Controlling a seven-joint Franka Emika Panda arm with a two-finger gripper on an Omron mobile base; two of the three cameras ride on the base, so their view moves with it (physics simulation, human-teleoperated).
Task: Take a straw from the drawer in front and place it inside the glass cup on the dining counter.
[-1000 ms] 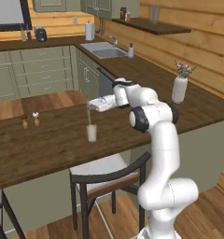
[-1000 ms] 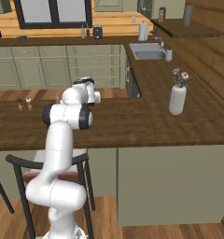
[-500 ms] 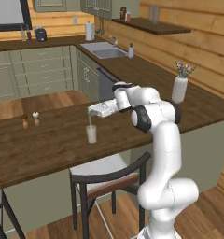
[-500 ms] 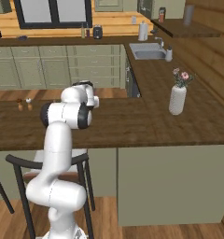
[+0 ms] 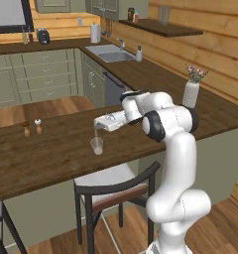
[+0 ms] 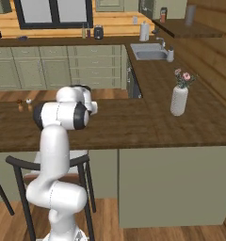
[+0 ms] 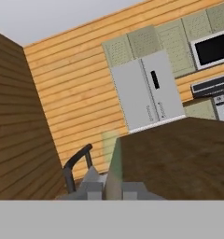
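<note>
cup (image 5: pixel 96 145) on worktop (image 5: pixel 51 154), near its front edge | tool (image 5: pixel 96 123) just above cup, closed on straw (image 5: pixel 95 132) hanging toward cup mouth | two shakers (image 5: pixel 31 127) left of cup, apart | vase (image 5: pixel 190 93) well right | chair (image 5: pixel 116 186) under edge below cup | bare worktop around cup | no writing legible

No readable text, label, brand, number or sign appears anywhere: the cabinets, appliances, bottles and robot body are all plain, and any markings on small items are too blurred to make out.
</note>
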